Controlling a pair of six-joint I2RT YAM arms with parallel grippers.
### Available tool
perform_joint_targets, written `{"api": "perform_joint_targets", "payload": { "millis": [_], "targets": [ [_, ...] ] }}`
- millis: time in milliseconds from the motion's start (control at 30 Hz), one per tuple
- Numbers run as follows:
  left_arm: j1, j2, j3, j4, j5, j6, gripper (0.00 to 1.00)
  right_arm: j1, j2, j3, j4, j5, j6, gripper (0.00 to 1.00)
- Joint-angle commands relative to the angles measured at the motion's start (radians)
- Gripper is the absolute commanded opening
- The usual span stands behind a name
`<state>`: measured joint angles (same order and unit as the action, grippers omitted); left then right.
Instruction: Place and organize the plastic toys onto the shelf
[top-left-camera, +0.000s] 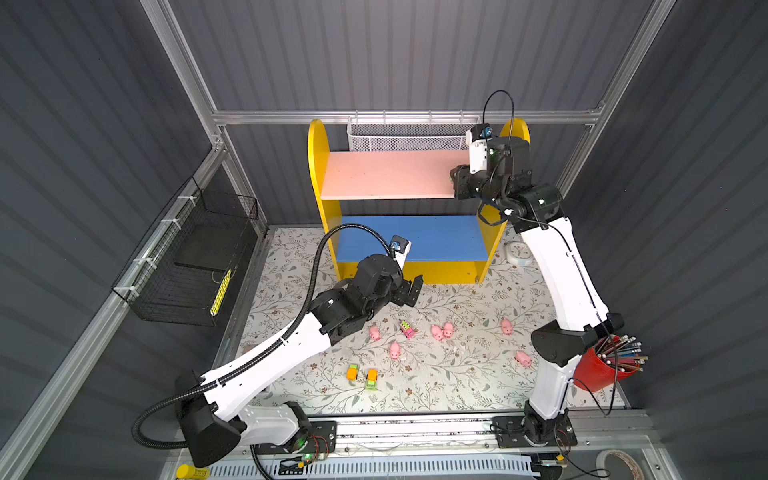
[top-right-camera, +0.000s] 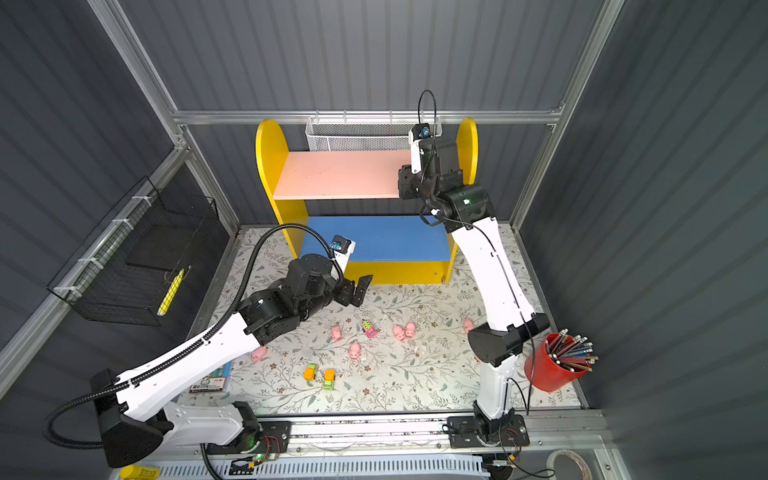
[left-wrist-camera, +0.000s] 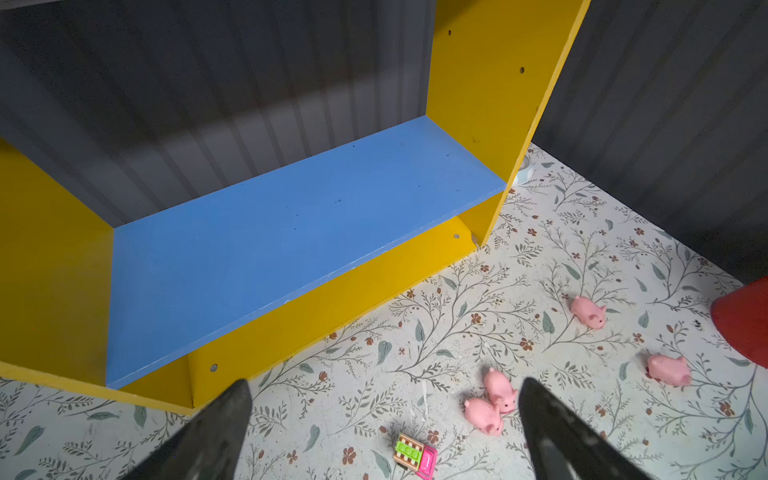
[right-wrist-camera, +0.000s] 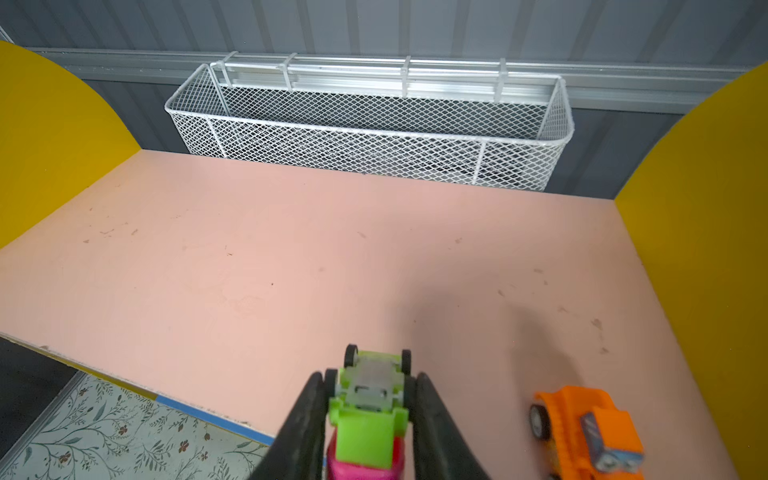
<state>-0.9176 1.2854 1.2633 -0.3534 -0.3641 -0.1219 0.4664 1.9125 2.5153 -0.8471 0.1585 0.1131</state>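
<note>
The green-and-pink toy vehicle (right-wrist-camera: 365, 419) was seen clamped in the right gripper (right-wrist-camera: 369, 376) above the front of the pink upper board (right-wrist-camera: 291, 249) of the shelf (top-left-camera: 318, 166), the orange toy truck (right-wrist-camera: 590, 432) set on that board just beside. The left gripper (left-wrist-camera: 384, 386) was held wide apart, empty, over the floral mat (left-wrist-camera: 561, 257), pink pigs (left-wrist-camera: 498, 388) scattered near it.
</note>
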Motion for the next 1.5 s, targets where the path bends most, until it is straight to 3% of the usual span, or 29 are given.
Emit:
{"api": "perform_joint_targets", "payload": {
  "millis": [0, 1467],
  "targets": [
    [-0.006, -0.029, -0.011, 0.013, -0.016, 0.021, 1.0, -0.005, 0.022, 0.019, -0.017, -0.005, 0.015, 0.33],
    [-0.005, -0.069, -0.05, 0.011, -0.075, 0.048, 1.0, -0.058, 0.087, 0.018, 0.02, -0.049, 0.068, 0.35]
  ]
}}
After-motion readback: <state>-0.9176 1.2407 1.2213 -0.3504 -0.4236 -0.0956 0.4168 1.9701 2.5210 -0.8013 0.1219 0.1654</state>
